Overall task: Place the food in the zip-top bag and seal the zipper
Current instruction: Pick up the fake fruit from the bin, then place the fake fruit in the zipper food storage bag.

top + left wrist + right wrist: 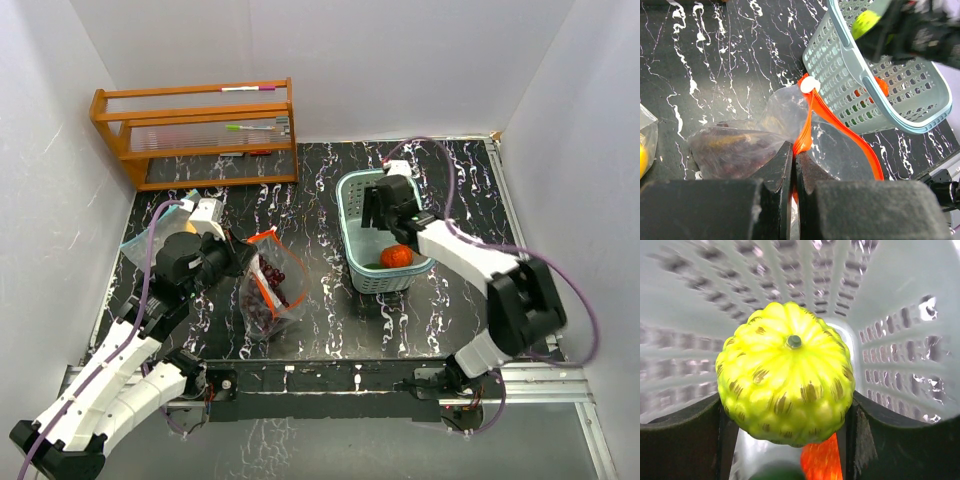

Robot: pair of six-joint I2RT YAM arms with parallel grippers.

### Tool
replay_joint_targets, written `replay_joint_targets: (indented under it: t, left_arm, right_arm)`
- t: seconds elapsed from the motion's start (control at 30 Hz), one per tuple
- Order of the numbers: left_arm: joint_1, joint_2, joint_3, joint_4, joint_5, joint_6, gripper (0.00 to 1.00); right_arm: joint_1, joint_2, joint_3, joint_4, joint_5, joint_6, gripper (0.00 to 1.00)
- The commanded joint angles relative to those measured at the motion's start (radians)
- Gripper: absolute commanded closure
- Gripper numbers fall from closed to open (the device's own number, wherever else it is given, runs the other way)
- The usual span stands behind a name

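End effectors: left (792,167) pinches grape-filled bag (840,150), right (785,410) grips bumpy fruit (785,370) in basket (690,315).

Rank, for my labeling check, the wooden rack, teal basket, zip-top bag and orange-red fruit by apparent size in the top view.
1. wooden rack
2. teal basket
3. zip-top bag, somewhat smaller than the basket
4. orange-red fruit, clearly smallest

Colour findings. I record the bumpy fruit (785,375) as glossy yellow-green with brown flecks and a dark green stem nub. My right gripper (785,407) is black. The basket (350,240) is pale teal and slotted; the round fruit (396,256) is orange-red. The zip-top bag (840,150) is clear, with an orange zipper (812,117) and a white slider (810,85). The grapes (268,295) are dark purple. The table (330,320) is black with white marble veining. The rack (220,183) is orange-brown wood
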Motion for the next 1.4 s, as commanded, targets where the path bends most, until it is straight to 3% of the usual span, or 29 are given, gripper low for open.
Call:
replay_joint_targets:
  t: [0.0,0.13,0.27,0.33,0.5,0.63,0.77,1.1,1.23,1.37]
  left_arm:
    - [-0.003,-0.004,0.01,0.06,0.01,0.007,1.0]
    - [-0.003,0.008,0.005,0.072,0.028,-0.003,1.0]
    - [-0.003,0.018,0.008,0.082,0.045,-0.013,1.0]
    - [-0.003,0.021,0.007,0.086,0.051,-0.016,1.0]
    - [-0.003,0.026,-0.001,0.089,0.069,-0.024,1.0]
    - [-0.003,0.027,-0.007,0.092,0.079,-0.028,1.0]
    - [-0.003,0.023,-0.011,0.088,0.084,-0.03,1.0]
    - [-0.003,0.018,-0.004,0.08,0.085,-0.026,1.0]
    - [-0.003,0.014,-0.002,0.072,0.079,-0.02,1.0]
    - [-0.003,0.016,-0.003,0.076,0.076,-0.018,1.0]
  right_arm:
    - [0.002,-0.274,-0.033,0.065,-0.144,-0.009,0.92]
    - [0.002,-0.419,-0.047,0.074,-0.334,-0.02,0.92]
    - [0.021,-0.459,-0.011,0.077,-0.629,-0.025,0.92]
    - [0.077,-0.468,0.002,0.089,-0.696,-0.023,0.92]
    - [0.332,-0.451,0.04,0.13,-0.697,-0.031,0.92]
    - [0.443,-0.408,0.069,0.187,-0.697,-0.018,0.92]
    - [0.486,-0.336,0.101,0.182,-0.707,-0.018,0.92]
    - [0.492,-0.136,0.129,0.009,-0.462,0.023,0.85]
    - [0.493,-0.109,0.16,-0.059,-0.376,0.04,0.64]
    - [0.493,-0.136,0.175,-0.068,-0.384,0.018,0.28]
